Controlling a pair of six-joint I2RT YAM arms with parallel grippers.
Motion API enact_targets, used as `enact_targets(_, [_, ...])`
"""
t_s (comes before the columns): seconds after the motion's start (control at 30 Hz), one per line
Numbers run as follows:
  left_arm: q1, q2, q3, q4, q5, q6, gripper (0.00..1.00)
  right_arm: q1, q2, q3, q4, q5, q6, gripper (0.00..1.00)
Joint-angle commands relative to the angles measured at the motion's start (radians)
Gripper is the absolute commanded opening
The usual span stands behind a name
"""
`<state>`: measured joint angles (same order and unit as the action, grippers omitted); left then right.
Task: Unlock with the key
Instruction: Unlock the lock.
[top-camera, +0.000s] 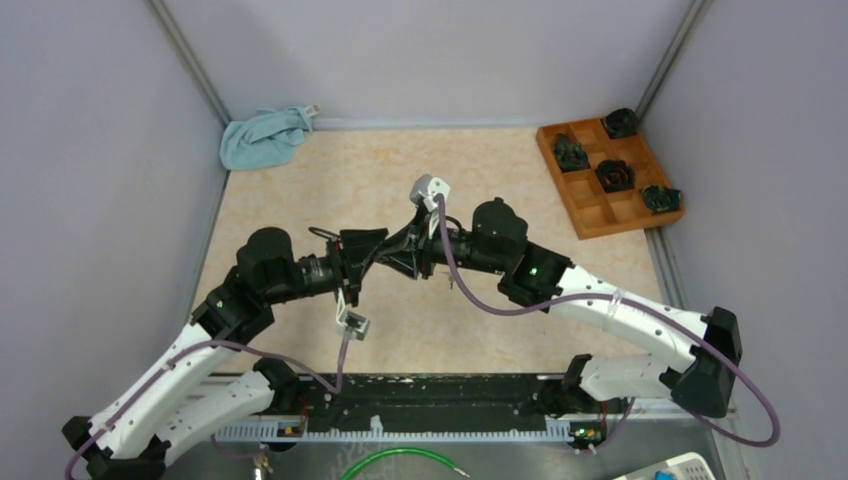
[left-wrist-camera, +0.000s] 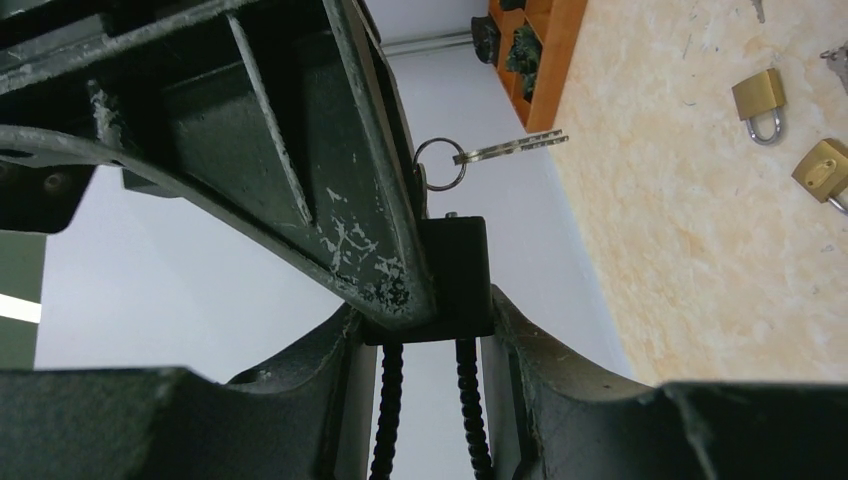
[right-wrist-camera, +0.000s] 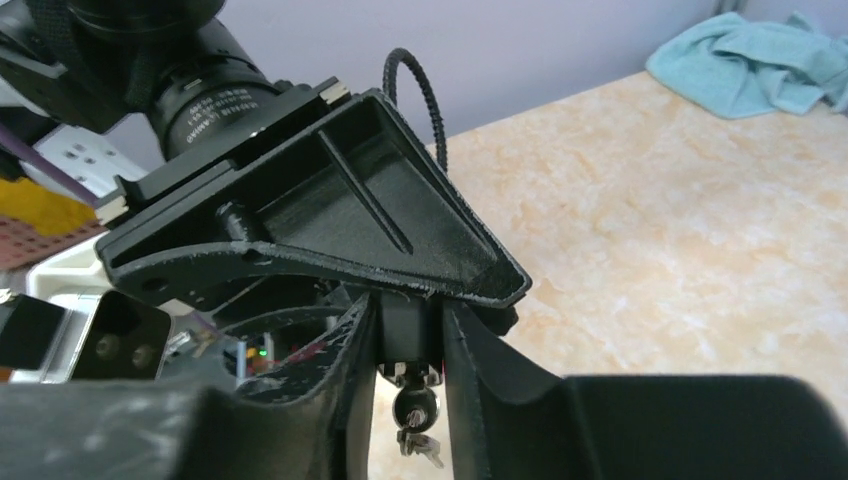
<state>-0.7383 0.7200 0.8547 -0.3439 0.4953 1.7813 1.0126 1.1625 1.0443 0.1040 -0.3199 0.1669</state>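
Beige tabletop (top-camera: 300, 200) below; left hand (left-wrist-camera: 425, 335) grasps black lock (left-wrist-camera: 460, 265) mid-air; right hand (right-wrist-camera: 405, 345) flanks its key (right-wrist-camera: 416, 412), grip unclear.

Left arm (top-camera: 160, 382) and right arm (top-camera: 640, 318): white lower links, black joint housings and wrists. Purple cable (top-camera: 480, 303) loops along each. Green status light (top-camera: 534, 268) on the right forearm. Grey-white wrist camera (top-camera: 430, 188). Black, ribbed pincer fingers (left-wrist-camera: 330, 230), edges scuffed white.

Left arm (top-camera: 272, 276), right arm (top-camera: 538, 272), jaws together.
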Motion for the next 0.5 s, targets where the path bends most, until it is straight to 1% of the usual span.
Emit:
enact_targets(0.0, [-0.006,0.000,0.041,0.006,0.000,-0.010,0.00,0.018,0.022,0.068,0.026,0.046,0.003,0.18])
enact_targets(0.03, [-0.006,0.000,0.041,0.006,-0.002,-0.012,0.00,0.018,0.019,0.067,0.018,0.061,0.007,0.08])
enact_targets(0.07, [-0.006,0.000,0.042,0.006,-0.006,-0.011,0.02,0.018,0.015,0.065,0.011,0.079,0.008,0.00])
enact_targets(0.1, [-0.006,-0.002,0.041,0.008,-0.008,-0.012,0.13,0.018,0.006,0.058,0.007,0.095,0.009,0.00])
enact_targets(0.13, [-0.006,-0.004,0.039,0.017,-0.011,-0.022,0.37,0.018,-0.008,0.050,0.008,0.108,0.013,0.00])
enact_targets(0.17, [-0.006,-0.007,0.035,0.026,-0.016,-0.032,0.52,0.016,-0.021,0.040,0.012,0.124,0.017,0.00])
enact_targets(0.23, [-0.006,-0.017,0.024,0.028,-0.016,-0.030,0.75,-0.010,-0.040,0.026,0.025,0.115,0.037,0.00])
enact_targets(0.27, [-0.006,-0.023,0.016,0.029,-0.013,-0.021,0.83,-0.036,-0.044,0.024,0.027,0.086,0.054,0.00])
enact_targets(0.3, [-0.006,-0.033,0.009,0.031,-0.011,-0.014,0.86,-0.061,-0.046,0.024,0.029,0.059,0.078,0.00])
enact_targets(0.37, [-0.006,-0.053,-0.009,0.051,-0.009,-0.001,0.89,-0.108,-0.053,0.015,0.040,0.005,0.126,0.00])
enact_targets(0.43, [-0.006,-0.078,-0.032,0.084,-0.004,0.022,0.87,-0.140,-0.057,0.004,0.060,-0.047,0.171,0.00])
enact_targets(0.47, [-0.006,-0.090,-0.045,0.098,0.001,0.040,0.84,-0.149,-0.058,0.000,0.067,-0.064,0.189,0.00])
